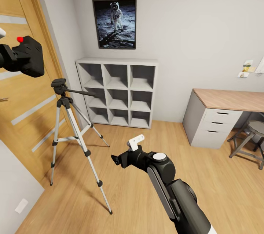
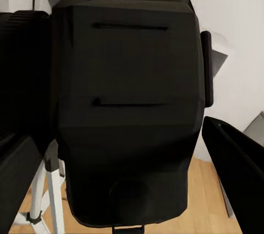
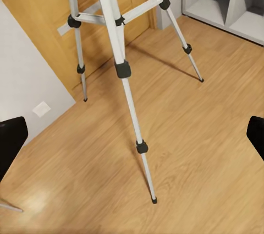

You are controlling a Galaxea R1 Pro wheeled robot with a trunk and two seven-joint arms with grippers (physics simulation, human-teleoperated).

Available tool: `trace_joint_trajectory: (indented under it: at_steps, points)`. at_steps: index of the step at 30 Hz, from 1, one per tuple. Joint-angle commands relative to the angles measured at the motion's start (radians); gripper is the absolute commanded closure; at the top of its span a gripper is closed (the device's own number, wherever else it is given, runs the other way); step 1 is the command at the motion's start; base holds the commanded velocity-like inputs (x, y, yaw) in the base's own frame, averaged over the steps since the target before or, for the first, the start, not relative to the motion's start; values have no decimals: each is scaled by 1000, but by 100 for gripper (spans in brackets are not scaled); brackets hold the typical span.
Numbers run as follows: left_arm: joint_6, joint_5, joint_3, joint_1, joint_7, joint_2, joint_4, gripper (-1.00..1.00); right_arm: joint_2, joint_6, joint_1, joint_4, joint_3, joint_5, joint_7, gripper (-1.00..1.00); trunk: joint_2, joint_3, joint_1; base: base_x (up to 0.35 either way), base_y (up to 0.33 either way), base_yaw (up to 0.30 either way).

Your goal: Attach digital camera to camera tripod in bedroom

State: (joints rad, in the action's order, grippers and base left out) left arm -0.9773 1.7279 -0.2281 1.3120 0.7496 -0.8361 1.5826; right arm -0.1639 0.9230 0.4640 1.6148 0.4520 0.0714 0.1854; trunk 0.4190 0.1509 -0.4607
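The camera tripod (image 1: 69, 124) stands upright on the wood plank floor (image 1: 139, 175), all 3 silver legs spread, black head on top w/ thin pan handle pointing toward the white cube shelf (image 1: 117, 92). Nothing is mounted on the tripod head. The tripod is just in front of the wooden door (image 1: 25, 91), and the shelf sits beyond it against the grey wall, under an astronaut poster (image 1: 114, 23).

The digital camera (image 1: 27, 56) is up in the air, above and to the door side of the tripod head, clear of it, red button on top. In the left wrist view the camera (image 2: 129, 107) sits between the left gripper (image 2: 129, 151) fingers, one dark finger (image 2: 236, 168) beside each side of it, so it's clamped.

The right gripper (image 3: 132, 135) hovers well above the floor, some way back from the tripod; fingers wide apart, holding nothing. Right arm (image 1: 168, 182) reaches in from the side away from the door. A desk (image 1: 223, 113) w/ drawers and a stool (image 1: 253, 138) are well apart from the tripod, past the shelf.
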Motion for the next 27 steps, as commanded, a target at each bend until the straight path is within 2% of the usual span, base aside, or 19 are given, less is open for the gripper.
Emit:
trace_joint_trajectory:
  at_steps: [1, 6, 17, 20, 21, 25, 27]
  points:
    - [2, 16, -2, 2, 19, -1, 2, 100, 0, 5, 1, 1, 1, 7, -2, -100, 2, 2, -1, 176, 69, 0]
    - [1, 35, -8, 2, 42, 0, 4, 100, 0, 5, -2, 1, 9, 6, -1, -100, 2, 2, -1, 244, 80, 0]
    - [-2, 46, -15, -1, 51, 0, -2, 100, 0, 5, -5, 3, 14, 5, 1, -100, 2, 2, -1, 300, 109, 0]
    - [-2, 77, -16, -2, 52, -1, -3, 100, 0, 5, -5, 3, 14, 5, 2, -100, 2, 2, -1, 274, 209, 0]
    - [-2, 77, -16, -2, 52, -1, -3, 100, 0, 5, -5, 3, 14, 5, 2, -100, 2, 2, -1, 256, 228, 0]
    - [-3, 132, -16, -2, 55, -4, -4, 100, 0, 6, -5, 3, 17, 5, 2, -100, 2, 2, -1, 204, 266, 0]
    - [-3, 141, -16, -2, 56, -4, -4, 100, 0, 6, -5, 3, 19, 5, 1, -100, 2, 2, -1, 156, 288, 0]
